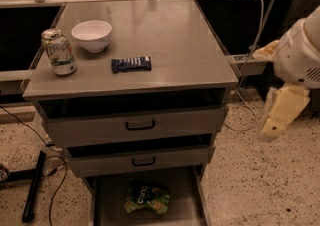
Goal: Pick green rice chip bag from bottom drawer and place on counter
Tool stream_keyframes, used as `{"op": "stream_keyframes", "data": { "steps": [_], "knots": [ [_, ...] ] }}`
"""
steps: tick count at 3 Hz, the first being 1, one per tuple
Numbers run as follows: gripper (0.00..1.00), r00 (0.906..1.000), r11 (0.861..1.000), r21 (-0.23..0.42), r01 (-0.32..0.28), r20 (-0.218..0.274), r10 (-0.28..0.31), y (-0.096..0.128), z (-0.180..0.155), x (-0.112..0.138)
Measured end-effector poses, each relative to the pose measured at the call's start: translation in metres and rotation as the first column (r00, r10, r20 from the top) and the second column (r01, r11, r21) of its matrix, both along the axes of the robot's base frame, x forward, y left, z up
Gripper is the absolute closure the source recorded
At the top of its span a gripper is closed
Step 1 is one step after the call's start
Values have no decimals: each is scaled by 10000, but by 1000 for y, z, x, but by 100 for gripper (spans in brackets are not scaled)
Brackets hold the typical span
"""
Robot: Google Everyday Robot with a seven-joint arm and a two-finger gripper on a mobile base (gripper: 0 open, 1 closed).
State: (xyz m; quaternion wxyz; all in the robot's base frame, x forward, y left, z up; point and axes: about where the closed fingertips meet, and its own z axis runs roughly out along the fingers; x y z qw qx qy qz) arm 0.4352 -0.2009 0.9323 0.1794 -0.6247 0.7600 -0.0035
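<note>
The green rice chip bag [147, 197] lies crinkled on the floor of the open bottom drawer [185, 195], near its middle. The counter [165, 45] is the grey top of the cabinet, above the two upper drawers. My gripper [281, 112] hangs off the white arm [300, 55] at the right edge of the view, beside the cabinet's right side a little above the height of the counter. It is well apart from the bag and holds nothing that I can see.
On the counter stand a white bowl [92, 35] and a drink can [59, 52] at the left, with a dark blue wrapped bar [131, 64] near the front middle. Cables [250, 35] run along the right side. A black stand foot [33, 190] lies on the floor at the left.
</note>
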Motion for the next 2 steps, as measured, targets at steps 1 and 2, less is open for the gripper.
{"op": "stream_keyframes", "data": {
  "steps": [1, 2],
  "knots": [
    [0, 9974, 9959, 556, -716, 158, 709, 15, -53, 0],
    [0, 9923, 9858, 1169, -1210, 421, 1168, 24, -108, -1]
  ]
}}
